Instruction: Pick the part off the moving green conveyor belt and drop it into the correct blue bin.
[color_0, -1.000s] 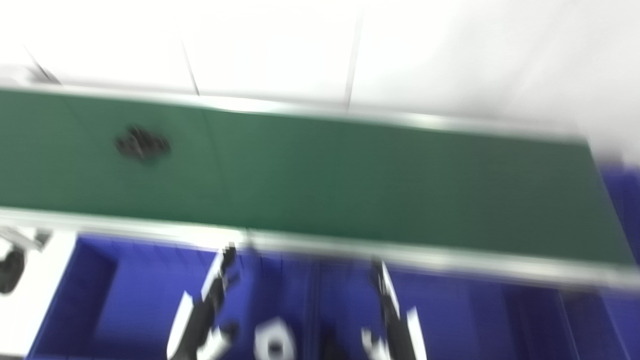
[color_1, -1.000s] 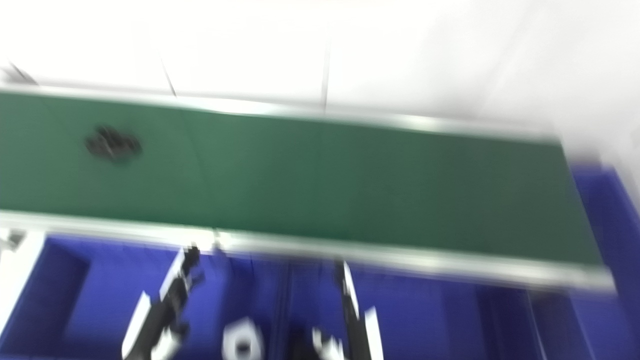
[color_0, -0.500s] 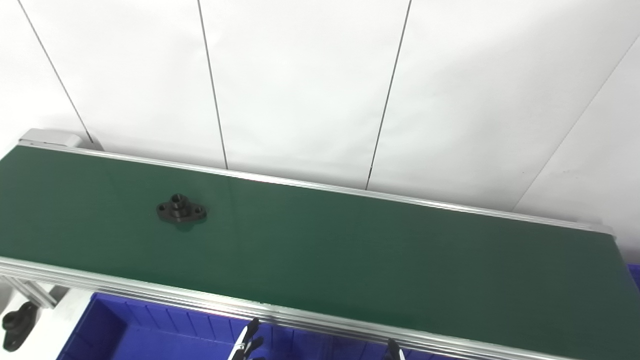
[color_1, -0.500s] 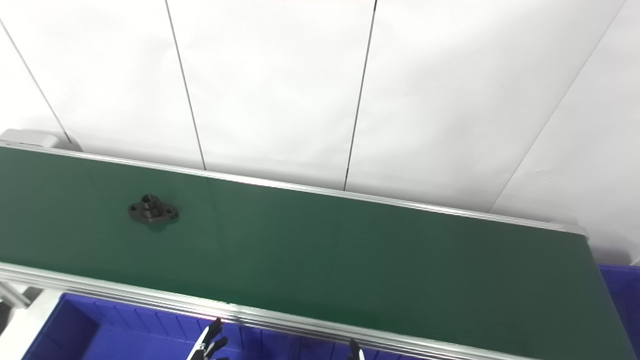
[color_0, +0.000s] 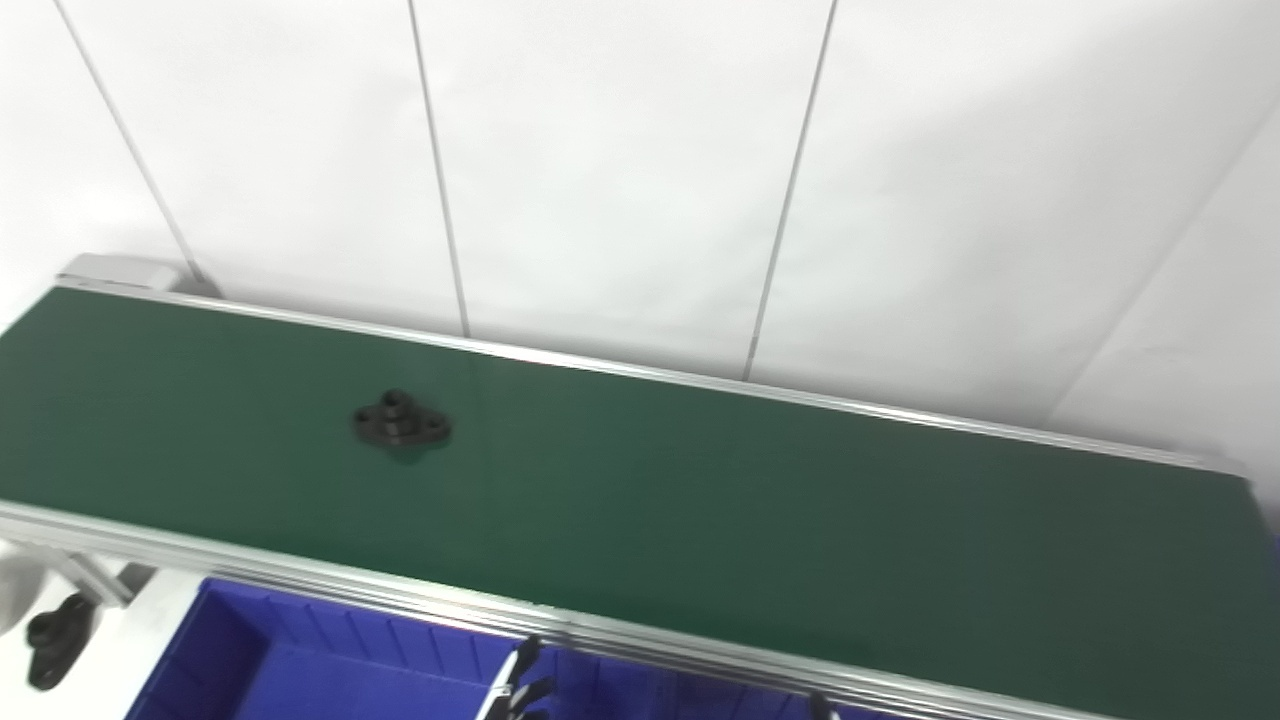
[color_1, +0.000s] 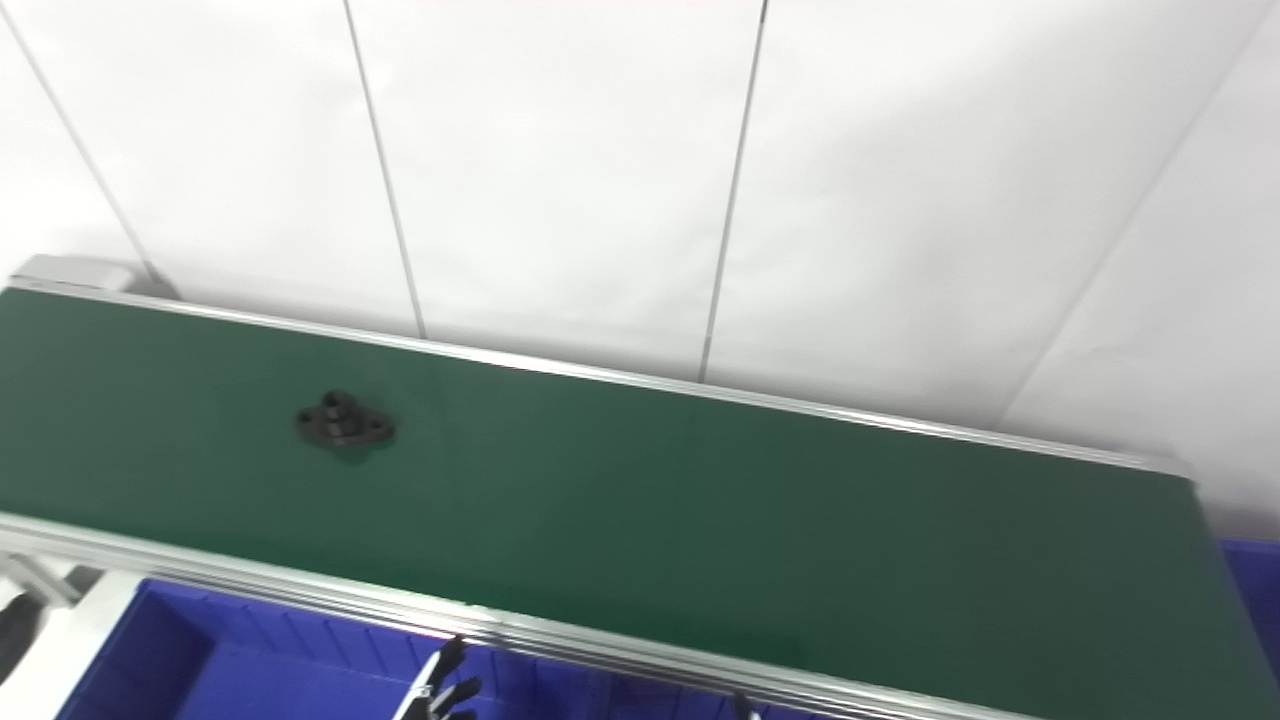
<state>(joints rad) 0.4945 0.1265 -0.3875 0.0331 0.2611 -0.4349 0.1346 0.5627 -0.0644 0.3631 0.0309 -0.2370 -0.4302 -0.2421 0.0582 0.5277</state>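
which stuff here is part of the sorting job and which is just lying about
For the job:
- black part, lying on the belt
- green conveyor belt
- blue bin below the belt's near rail
- left hand, only its fingertips showing over the bin

Just lying about:
- black piece on the white surface left of the bin
- white wall panels

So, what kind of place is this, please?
Most likely a factory-style sorting station or a lab mock-up of one. A long green conveyor belt with metal side rails carries a black flanged part, a blue bin waits below its near edge, and plain white wall panels stand behind.
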